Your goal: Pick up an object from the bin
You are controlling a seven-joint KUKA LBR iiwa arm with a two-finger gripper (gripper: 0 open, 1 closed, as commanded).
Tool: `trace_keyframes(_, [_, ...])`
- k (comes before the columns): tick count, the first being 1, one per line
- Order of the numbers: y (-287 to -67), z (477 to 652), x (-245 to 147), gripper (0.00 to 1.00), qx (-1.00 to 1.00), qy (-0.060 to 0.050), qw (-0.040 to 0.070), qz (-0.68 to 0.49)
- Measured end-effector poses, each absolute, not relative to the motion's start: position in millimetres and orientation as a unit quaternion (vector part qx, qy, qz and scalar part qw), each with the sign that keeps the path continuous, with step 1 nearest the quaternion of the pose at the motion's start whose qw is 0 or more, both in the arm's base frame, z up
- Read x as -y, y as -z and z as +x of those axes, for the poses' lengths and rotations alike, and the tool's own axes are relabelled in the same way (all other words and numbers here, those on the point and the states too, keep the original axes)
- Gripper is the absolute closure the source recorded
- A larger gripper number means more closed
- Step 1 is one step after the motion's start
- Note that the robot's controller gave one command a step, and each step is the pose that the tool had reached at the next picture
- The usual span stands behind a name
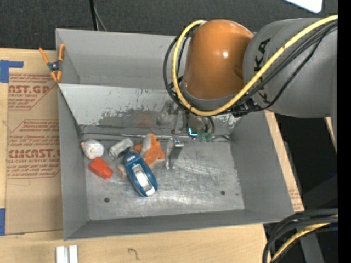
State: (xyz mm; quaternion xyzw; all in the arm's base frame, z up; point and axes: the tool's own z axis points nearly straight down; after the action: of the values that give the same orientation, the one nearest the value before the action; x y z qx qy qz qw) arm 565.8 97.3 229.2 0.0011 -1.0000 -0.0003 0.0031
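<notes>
The grey KUKA arm [296,64] reaches in from the right and covers the upper right part of the grey metal bin [208,190]. Its rounded orange cover [216,53] hangs over the back wall, ringed by yellow and black cables [176,64]. Below the cover the gripper [173,153] points down to the bin floor, about midway across it and near the back edge. The view does not let me tell whether it is released or clenched, and nothing can be seen held in it.

The loose things lie in a small cluster on the left half of the floor, all to the gripper's left. The largest is a blue and white dispenser-like thing [140,175], lying flat and slanted, in front of and to the left of the gripper and near it. The thing nearest the gripper is a crumpled orange piece [154,150], just beside it on the left; whether the two touch cannot be told. The orange piece's lower edge lies close to the upper end of the blue and white thing. Farther left lie a red-orange block [101,169], a small grey piece [121,147] and, nearest the left wall, a white rounded lump [92,148], all well apart from the gripper. The right half of the floor is bare scratched metal.
</notes>
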Motion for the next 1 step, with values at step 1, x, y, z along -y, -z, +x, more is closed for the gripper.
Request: trace_keyframes(1, [-233.8, 567.4, -96.9, 0.0, 1.0, 0.001, -0.001, 0.001])
